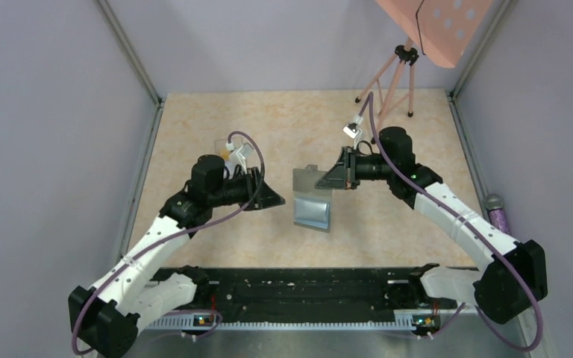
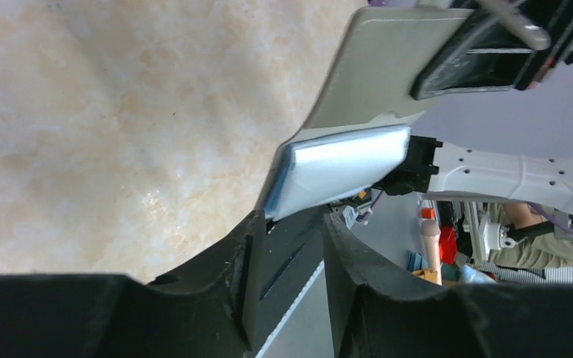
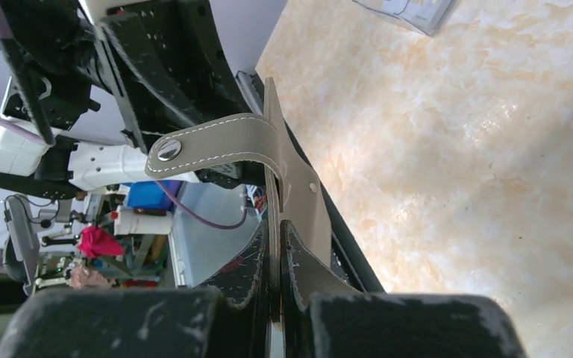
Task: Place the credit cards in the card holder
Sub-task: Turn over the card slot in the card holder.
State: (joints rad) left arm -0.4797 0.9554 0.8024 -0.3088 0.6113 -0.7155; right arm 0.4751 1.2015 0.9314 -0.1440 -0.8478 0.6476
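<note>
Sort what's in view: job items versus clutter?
Job:
- card holder, pinched by the right gripper
- credit cards, in the clear box
- left gripper, open beside the card holder

Lying about:
- tripod
- purple object, far right

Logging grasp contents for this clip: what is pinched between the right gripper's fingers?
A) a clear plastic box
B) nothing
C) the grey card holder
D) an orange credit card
C: in the right wrist view the right gripper has its fingers shut on the edge of the grey card holder, whose snap tab curls above them.
</note>
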